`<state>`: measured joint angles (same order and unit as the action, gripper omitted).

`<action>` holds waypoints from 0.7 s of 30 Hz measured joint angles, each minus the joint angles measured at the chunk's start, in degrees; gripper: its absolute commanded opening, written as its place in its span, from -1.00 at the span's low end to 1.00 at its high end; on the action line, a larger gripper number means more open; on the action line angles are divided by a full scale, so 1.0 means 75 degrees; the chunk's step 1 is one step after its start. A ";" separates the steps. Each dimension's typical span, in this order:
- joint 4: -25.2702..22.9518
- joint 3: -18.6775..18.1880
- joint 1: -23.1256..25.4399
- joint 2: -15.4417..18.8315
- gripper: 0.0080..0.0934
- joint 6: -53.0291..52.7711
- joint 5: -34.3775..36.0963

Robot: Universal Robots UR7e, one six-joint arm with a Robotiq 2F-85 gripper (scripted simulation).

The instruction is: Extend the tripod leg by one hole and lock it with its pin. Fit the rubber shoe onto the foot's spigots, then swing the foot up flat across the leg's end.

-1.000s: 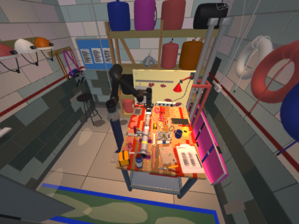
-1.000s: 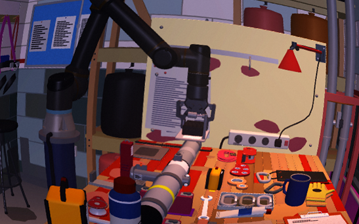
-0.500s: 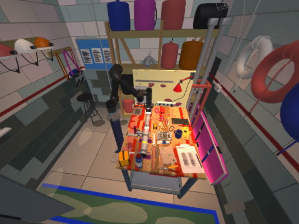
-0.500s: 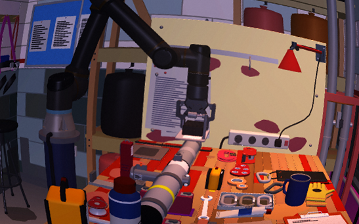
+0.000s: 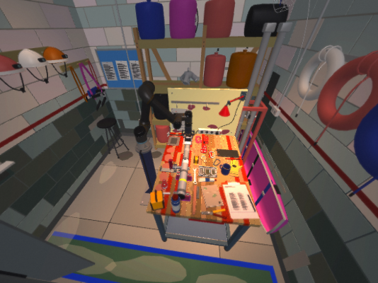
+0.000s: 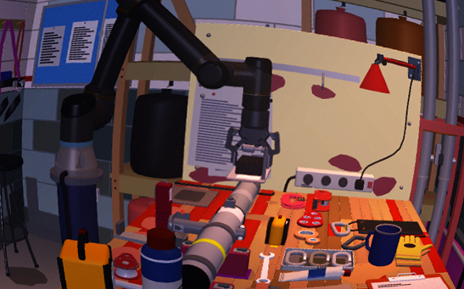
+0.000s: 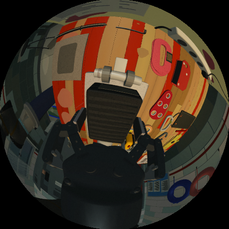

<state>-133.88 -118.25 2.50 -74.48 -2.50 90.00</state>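
The black ribbed rubber shoe [image 7: 112,113] [image 6: 250,166] sits on the pale foot plate [image 7: 116,79] [image 6: 250,177], which stands across the far end of the tripod leg. My gripper [image 7: 108,125] [image 6: 252,157] hangs open around the shoe at the far end of the bench and holds nothing. The foot's hinge [image 7: 117,75] shows beyond the shoe in the wrist camera. The grey leg tube [image 6: 219,232] [image 5: 184,166] runs along the bench toward the near edge, with a yellow band [image 6: 209,243] near its open end. The lock pin is not clearly visible.
The cream pegboard [image 6: 314,120] stands right behind the gripper, with a power strip [image 6: 335,179] at its foot. Right of the leg lie red plates [image 6: 310,220], carabiners, a yellow tape measure [image 6: 277,230], a wrench and a blue mug [image 6: 383,244]. A bottle [image 6: 161,265] and orange box [image 6: 85,276] stand near.
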 measured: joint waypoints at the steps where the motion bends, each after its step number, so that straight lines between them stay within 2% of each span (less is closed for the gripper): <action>1: 0.0000 0.0000 0.0000 0.0000 1.00 0.0000 0.0000; 12: 0.0027 0.0008 0.0000 -0.0016 1.00 0.0000 0.0000; 21: 0.0299 0.0104 0.0000 -0.0191 1.00 0.0000 0.0000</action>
<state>-131.64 -117.47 2.50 -75.91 -2.50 90.00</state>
